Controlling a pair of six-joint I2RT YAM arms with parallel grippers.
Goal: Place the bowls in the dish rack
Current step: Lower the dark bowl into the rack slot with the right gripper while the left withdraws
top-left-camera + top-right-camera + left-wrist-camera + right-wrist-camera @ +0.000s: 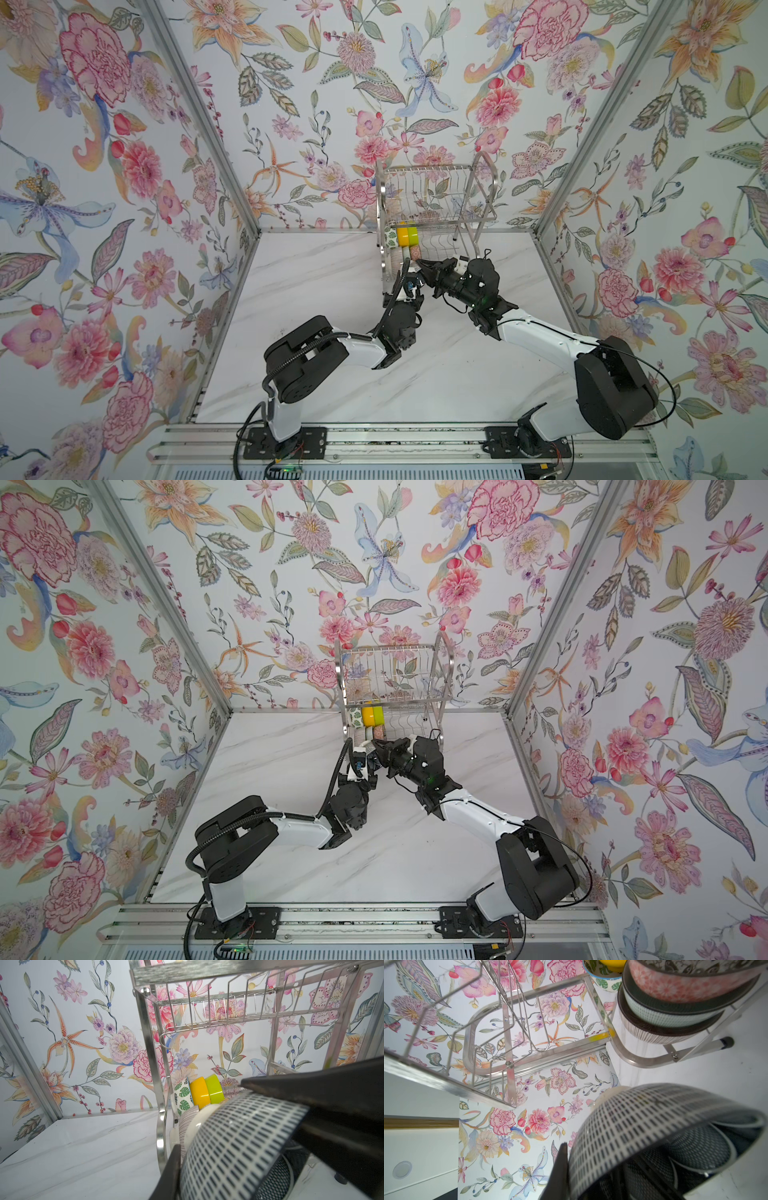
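Looking across my feeds, I find the dish rack (432, 168) at the back of the white marble table (332, 311), with all the crockery on its lower shelf (442, 248), packed toward the left end. Along the back of that shelf three bowls stand on edge side by side: a leaf-print bowl (182, 1097), an orange-yellow bowl (199, 1093) touching it, and a lime green bowl (215, 1089) touching that. In front of them is a second row, also on edge and nested close: a striped bowl (654, 1034) nearest the end frame, then a pale green bowl (664, 1014) with a dark rim, then a pink floral bowl (685, 985). Both arms meet at the front of this shelf around a dash-patterned bowl (643, 1122), which is tipped on edge and held in the air in front of the pale green and pink ones. My right gripper (420, 262) is clamped on its wall, with one finger (559, 1169) outside and the other inside the bowl. My left gripper (411, 270) has one finger (169, 1169) against the outside of the same bowl, but its other finger is hidden, so I cannot tell whether it grips or stands loose.
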